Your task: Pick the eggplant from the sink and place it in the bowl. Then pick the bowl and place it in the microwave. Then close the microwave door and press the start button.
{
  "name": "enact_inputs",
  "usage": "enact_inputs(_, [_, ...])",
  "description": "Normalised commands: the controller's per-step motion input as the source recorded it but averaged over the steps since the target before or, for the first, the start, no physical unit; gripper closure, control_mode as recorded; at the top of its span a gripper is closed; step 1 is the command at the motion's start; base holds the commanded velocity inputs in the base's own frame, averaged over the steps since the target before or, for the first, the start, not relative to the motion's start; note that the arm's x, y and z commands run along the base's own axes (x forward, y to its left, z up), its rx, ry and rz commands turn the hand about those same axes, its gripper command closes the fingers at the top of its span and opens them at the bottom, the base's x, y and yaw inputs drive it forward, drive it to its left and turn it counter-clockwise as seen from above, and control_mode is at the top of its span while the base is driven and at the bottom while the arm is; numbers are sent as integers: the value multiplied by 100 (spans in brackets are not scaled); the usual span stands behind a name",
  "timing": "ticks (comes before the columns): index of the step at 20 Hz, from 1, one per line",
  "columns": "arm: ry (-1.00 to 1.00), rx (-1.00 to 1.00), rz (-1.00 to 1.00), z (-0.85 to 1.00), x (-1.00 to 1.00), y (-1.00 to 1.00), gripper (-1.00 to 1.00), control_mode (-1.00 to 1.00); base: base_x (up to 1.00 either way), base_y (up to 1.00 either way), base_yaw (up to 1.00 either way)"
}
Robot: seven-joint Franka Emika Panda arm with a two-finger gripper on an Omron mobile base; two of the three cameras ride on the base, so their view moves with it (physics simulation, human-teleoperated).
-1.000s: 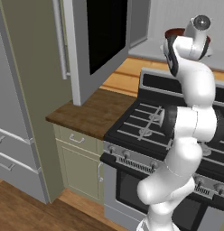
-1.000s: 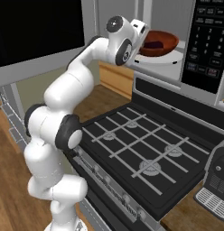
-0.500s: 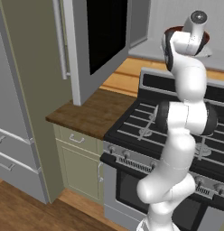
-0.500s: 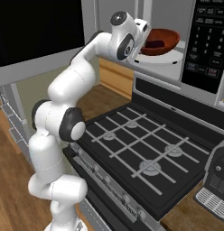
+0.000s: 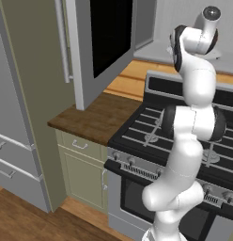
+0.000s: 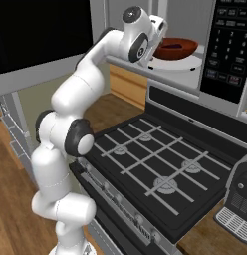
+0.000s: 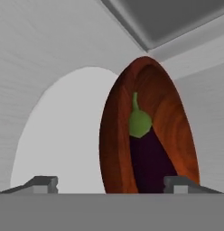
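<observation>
— Bowl [image 6: 176,48] first: where does it sit relative to the microwave [image 6: 222,55]?

— Inside the cavity, resting on the white turntable plate [image 6: 178,63], toward the plate's far edge as the right base view shows it. The eggplant [image 7: 149,155] lies in the bowl, green stem end pointing up in the hand view.

— And the gripper [image 7: 111,182]?

— At the mouth of the microwave, aimed inward. Its two finger tips [image 7: 41,182] stand wide apart, one on each side of the bowl's near rim (the rim sits between them, and I see no contact). Nothing is clamped.

— The microwave door [image 5: 102,44]?

— Swung open, standing out to the left of the cavity in the left base view, black window facing the room, long bar handle [image 5: 62,40] at its free edge.

— What is under the microwave?

— The gas stove [image 6: 160,169], directly below it, with the wooden counter [image 5: 97,117] beside the stove on the door's side.
</observation>
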Motion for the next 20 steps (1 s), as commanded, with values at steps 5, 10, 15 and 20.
enact_inputs(5, [-11, 0, 0, 0, -29, 9, -100, -100, 0, 0, 0])
enact_inputs(10, [-17, -3, 0, 0, -73, 28, -100, -100, 0, 0, 0])
enact_inputs(15, [-22, -2, 1, 0, -97, 44, -100, -100, 0, 0, 0])
enact_inputs(20, [-11, 0, 1, 0, -100, 51, -100, -100, 0, 0, 0])
